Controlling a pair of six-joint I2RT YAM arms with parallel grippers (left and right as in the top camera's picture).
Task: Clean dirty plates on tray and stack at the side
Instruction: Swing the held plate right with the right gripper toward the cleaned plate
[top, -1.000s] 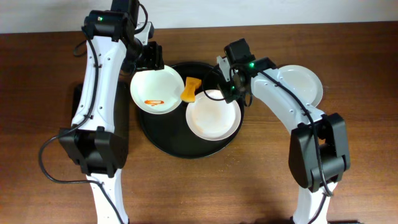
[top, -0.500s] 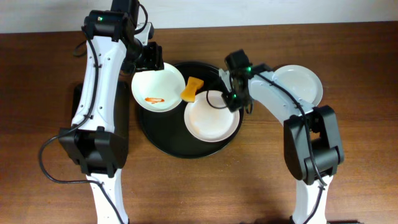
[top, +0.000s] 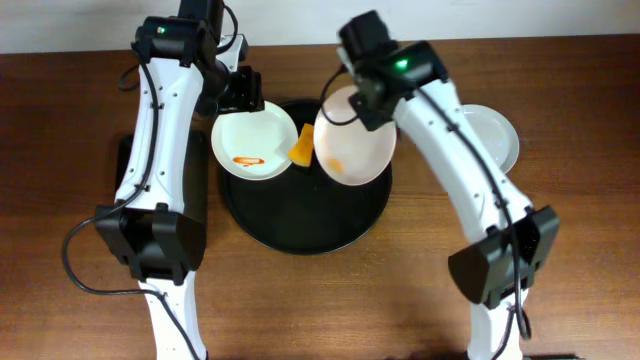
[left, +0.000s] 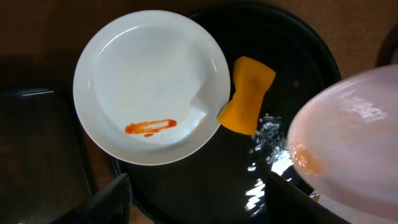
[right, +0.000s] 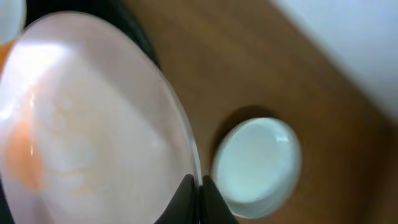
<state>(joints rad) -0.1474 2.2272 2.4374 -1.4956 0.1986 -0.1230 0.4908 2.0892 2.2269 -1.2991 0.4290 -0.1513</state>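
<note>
over the tray (top: 300, 235): right pincer (right: 198, 186) clamped on tilted plate (top: 355, 140), for carrying aside (my guess).
left pincer (left: 202, 199) apart above smeared plate (left: 149, 81).

I read no lettering, number, label or brand from here; the dirty plates (left: 149, 87) and the black tray (top: 300, 215) show only plain surfaces.
</note>
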